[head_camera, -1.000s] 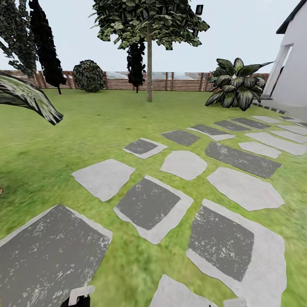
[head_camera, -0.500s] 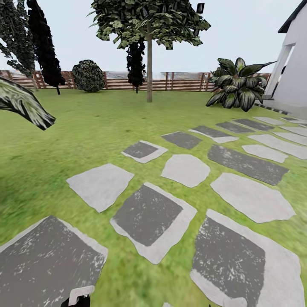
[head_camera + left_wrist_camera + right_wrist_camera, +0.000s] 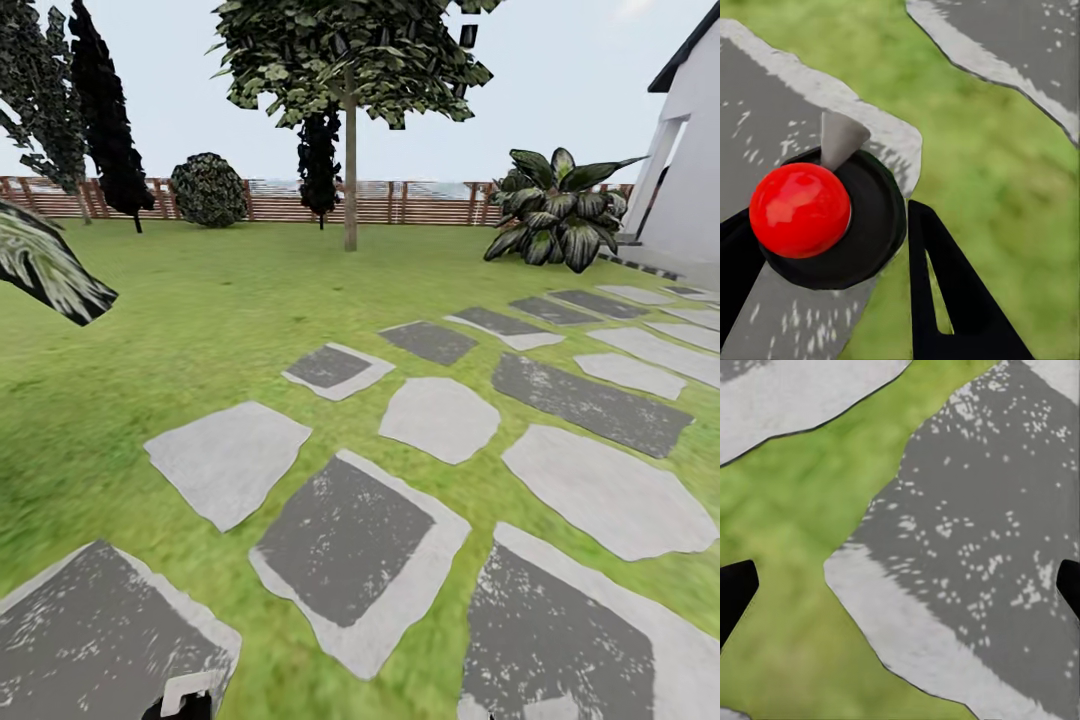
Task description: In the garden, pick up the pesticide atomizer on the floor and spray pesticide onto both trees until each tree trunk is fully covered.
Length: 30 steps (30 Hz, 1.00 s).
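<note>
We carry atomizer (image 3: 825, 217) in left gripper (image 3: 832, 285), jaws clamped; right gripper (image 3: 900, 585) wide, empty. Transit step. Next: approach trunk (image 3: 350, 170) at 12 o'clock.

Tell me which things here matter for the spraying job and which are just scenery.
For the job:
pesticide atomizer, between the left gripper fingers
tree and its tree trunk

Just scenery:
stepping stones
wooden fence
round bush
leafy plant

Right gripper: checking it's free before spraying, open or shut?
Open: the right gripper's black fingertips sit at opposite frame edges, nothing between them.
</note>
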### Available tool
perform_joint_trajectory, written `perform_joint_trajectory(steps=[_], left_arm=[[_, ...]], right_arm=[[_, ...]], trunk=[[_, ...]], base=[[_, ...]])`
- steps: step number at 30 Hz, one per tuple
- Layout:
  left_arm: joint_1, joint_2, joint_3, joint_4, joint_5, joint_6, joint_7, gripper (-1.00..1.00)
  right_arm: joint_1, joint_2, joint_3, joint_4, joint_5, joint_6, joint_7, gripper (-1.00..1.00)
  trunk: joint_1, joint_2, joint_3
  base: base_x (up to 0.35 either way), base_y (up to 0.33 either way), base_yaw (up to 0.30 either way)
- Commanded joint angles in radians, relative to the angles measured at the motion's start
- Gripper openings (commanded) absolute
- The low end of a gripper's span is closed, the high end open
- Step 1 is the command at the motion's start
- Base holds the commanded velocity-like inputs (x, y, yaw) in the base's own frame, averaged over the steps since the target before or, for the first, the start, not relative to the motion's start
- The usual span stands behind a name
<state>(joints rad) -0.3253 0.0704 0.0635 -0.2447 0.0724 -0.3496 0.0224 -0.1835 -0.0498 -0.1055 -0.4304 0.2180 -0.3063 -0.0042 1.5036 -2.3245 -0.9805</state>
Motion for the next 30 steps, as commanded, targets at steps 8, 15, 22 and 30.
perform_joint_trajectory(steps=[8, 15, 22, 30], left_arm=[[0.000, -0.001, -0.001, 0.001, 0.007, -0.003, -0.001, -1.00], [0.000, 0.000, -0.001, 0.001, 0.007, -0.003, -0.001, -1.00], [0.000, -0.001, -0.001, 0.001, 0.007, -0.003, -0.001, -1.00], [0.000, 0.000, -0.001, 0.001, 0.007, -0.003, -0.001, -1.00]], right_arm=[[-0.001, 0.001, -0.006, 0.001, 0.011, -0.004, -0.001, 1.00], [-0.001, 0.001, -0.006, 0.001, 0.011, -0.004, -0.001, 1.00], [-0.001, 0.001, -0.006, 0.001, 0.011, -0.004, 0.000, 1.00], [-0.001, 0.001, -0.005, 0.001, 0.011, -0.004, -0.001, 1.00]], trunk=[[0.000, 0.000, -0.001], [0.000, 0.000, -0.001], [0.000, 0.000, -0.001], [0.000, 0.000, -0.001]], base=[[0.339, 0.000, 0.000], [0.339, 0.000, 0.000], [0.339, 0.000, 0.000], [0.339, 0.000, 0.000]])
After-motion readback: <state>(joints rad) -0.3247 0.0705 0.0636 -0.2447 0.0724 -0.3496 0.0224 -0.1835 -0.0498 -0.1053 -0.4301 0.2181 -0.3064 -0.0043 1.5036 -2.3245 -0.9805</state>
